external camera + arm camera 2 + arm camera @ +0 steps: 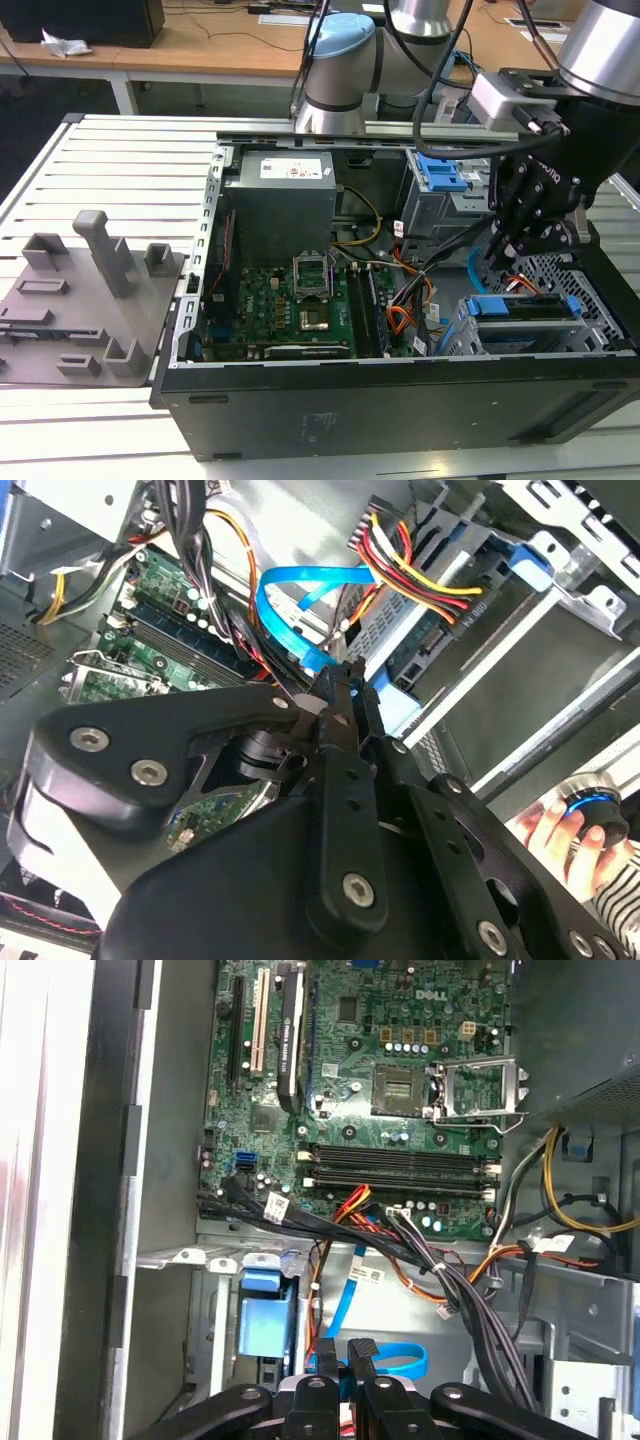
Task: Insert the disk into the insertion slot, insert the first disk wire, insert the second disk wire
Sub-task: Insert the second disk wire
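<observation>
So the disk [522, 309] in its blue carrier is already sitting inside the insertion slot [590, 290], at the case's front corner. The gripper [507, 252] hangs just above the disk's rear edge, fingers [338, 715] pinched together on a blue flat cable [300, 605].

No readable wording, just illegibly small print on the power supply label [296, 168].

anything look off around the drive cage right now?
One oddity: in the second wrist view a person's hand holding a round knob sits beside the gripper. Otherwise normal: the disk lies level in the insertion slot, and the gripper is shut near the blue flat cable.
</observation>
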### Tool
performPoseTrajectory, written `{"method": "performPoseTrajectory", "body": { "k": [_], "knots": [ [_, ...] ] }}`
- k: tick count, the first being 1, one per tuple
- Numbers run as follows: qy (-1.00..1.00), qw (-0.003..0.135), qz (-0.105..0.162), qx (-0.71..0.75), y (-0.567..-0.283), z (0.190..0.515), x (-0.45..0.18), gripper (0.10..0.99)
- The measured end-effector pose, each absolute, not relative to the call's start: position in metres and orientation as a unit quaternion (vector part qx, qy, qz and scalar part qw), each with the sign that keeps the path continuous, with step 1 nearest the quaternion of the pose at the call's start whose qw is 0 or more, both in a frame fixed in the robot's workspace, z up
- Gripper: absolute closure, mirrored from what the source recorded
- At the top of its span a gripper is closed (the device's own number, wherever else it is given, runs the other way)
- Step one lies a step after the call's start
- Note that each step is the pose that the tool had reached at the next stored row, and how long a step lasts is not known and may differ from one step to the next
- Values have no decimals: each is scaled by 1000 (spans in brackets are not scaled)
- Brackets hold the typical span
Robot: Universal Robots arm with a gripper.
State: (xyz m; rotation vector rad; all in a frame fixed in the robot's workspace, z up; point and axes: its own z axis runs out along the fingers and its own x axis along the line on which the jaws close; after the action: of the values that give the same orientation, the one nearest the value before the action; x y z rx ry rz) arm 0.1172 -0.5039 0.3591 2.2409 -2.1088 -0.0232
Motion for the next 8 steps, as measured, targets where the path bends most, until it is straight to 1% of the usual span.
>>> {"method": "performPoseTrajectory", "body": {
  "k": [8],
  "knots": [
    [-685,32,-8,728,-519,359,117,925]
  ]
}}
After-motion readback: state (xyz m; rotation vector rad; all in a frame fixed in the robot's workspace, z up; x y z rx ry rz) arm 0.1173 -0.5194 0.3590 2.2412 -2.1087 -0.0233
